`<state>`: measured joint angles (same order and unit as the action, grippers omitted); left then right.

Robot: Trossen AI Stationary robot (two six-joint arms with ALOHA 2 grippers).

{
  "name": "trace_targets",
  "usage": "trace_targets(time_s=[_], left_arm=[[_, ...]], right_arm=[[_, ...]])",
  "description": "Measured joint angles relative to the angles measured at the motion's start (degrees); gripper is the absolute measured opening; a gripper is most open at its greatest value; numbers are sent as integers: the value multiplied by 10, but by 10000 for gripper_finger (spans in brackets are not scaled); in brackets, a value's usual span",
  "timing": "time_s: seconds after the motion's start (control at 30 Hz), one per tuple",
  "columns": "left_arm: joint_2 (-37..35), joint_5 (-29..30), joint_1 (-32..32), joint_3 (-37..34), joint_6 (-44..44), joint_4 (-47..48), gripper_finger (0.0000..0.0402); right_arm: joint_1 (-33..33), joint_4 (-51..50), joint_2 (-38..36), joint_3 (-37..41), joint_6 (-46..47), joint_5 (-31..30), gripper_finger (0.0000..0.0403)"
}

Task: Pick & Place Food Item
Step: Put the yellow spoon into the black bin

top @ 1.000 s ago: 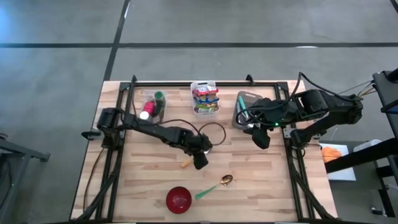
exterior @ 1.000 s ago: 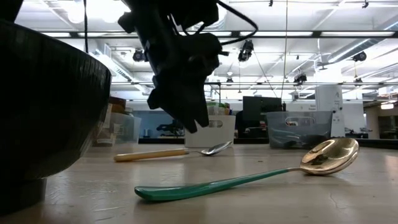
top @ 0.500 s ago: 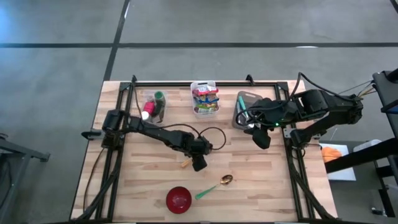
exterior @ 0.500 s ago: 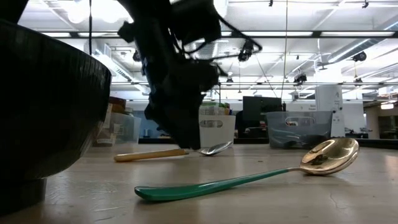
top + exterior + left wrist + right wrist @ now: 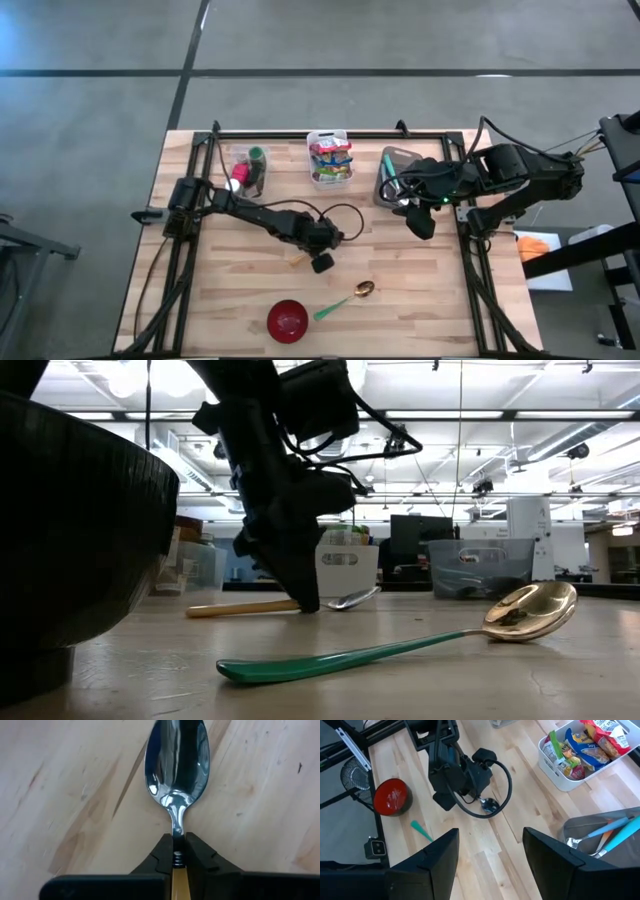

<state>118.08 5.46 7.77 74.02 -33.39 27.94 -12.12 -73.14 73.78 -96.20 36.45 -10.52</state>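
Observation:
A spoon with a pale wooden handle (image 5: 240, 608) and a silver bowl (image 5: 176, 760) lies flat on the table near its middle. My left gripper (image 5: 319, 262) stands over it, tipped steeply down, shut on the spoon. My right gripper (image 5: 490, 865) hangs open high above the table's right side, by the grey tray (image 5: 400, 175), with nothing between its fingers. Food packets fill a white bin (image 5: 330, 157) at the far middle edge. My left gripper pinches the spoon's thin metal neck (image 5: 177, 851), between bowl and wooden handle, between its two fingertips. The fingers come steeply from above, one on either side of the spoon. The spoon lies on the table, its bowl (image 5: 355, 598) pointing away from the gripper.
A red bowl (image 5: 287, 320) sits near the front edge, a green-handled gold spoon (image 5: 345, 300) beside it. Bottles (image 5: 245, 170) stand at the far left. The grey tray holds utensils. A black cable (image 5: 345, 215) loops off the left wrist.
My left gripper has sunk from a little above the table down onto the wooden-handled spoon, and its fingers have shut on the spoon's neck. The spoon has stayed where it lay.

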Motion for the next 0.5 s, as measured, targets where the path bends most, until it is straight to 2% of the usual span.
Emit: trace_targets(time_s=[0.5], left_arm=[[-37,2,-7,-2,-17,-18,5]], right_arm=[[0,0,0,19,23,-1,214]])
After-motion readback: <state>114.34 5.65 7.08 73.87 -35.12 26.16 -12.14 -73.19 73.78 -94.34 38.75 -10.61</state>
